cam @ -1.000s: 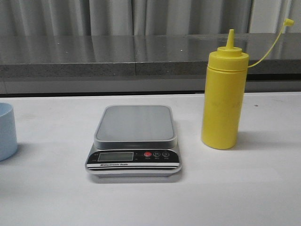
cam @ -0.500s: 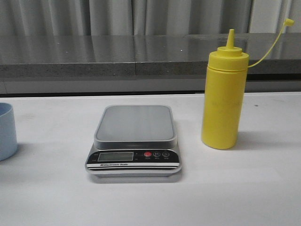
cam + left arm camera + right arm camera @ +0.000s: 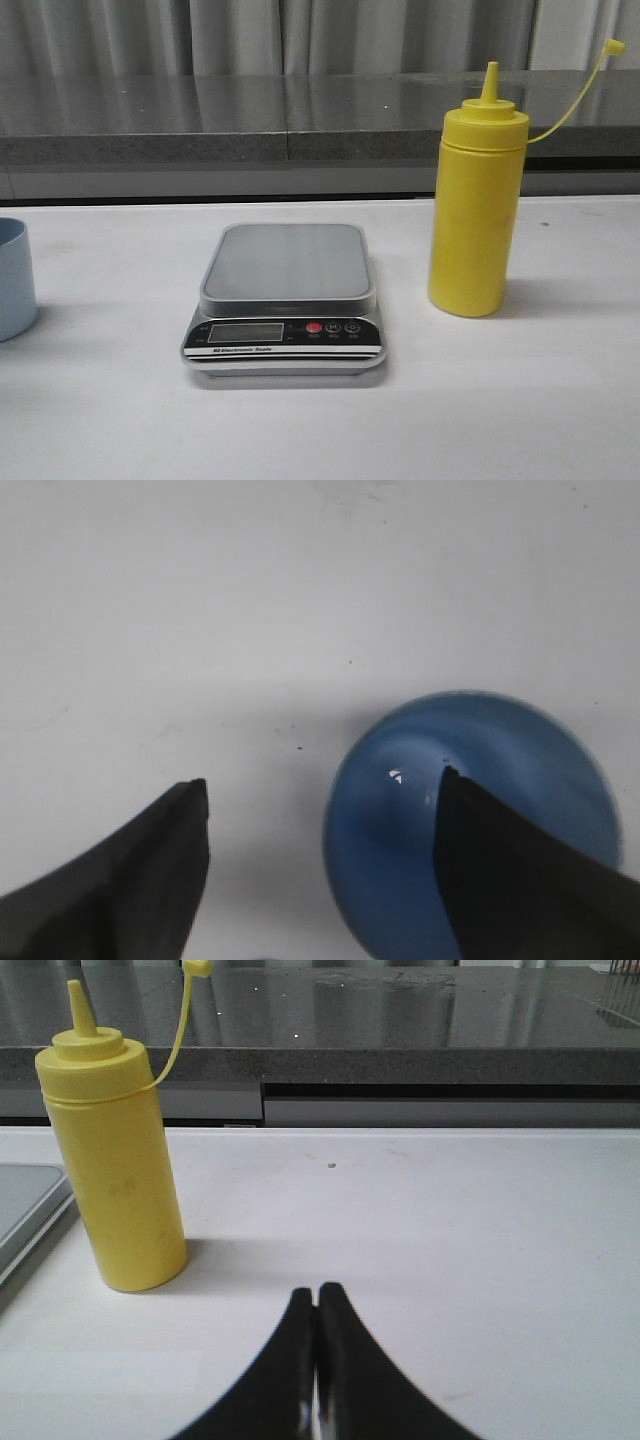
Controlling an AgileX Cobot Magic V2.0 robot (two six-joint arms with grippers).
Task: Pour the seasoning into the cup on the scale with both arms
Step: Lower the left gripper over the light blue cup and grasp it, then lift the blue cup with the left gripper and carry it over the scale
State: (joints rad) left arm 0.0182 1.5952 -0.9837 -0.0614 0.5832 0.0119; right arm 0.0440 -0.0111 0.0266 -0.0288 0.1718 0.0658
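The yellow seasoning bottle [image 3: 476, 210] stands upright on the white table, to the right of the scale [image 3: 285, 300], its tethered cap hanging off to the right. It also shows in the right wrist view [image 3: 115, 1175]. The scale's platform is bare. The pale blue cup [image 3: 14, 278] stands at the far left edge of the front view. In the left wrist view I look down into the cup [image 3: 400, 830]. My left gripper [image 3: 322, 785] is open above it, one finger over the cup's mouth, the other over bare table. My right gripper [image 3: 317, 1292] is shut and empty, right of the bottle.
A dark grey counter ledge [image 3: 300, 120] runs along the back of the table, with grey curtains behind it. The scale's edge [image 3: 25, 1210] shows beside the bottle in the right wrist view. Neither arm shows in the front view.
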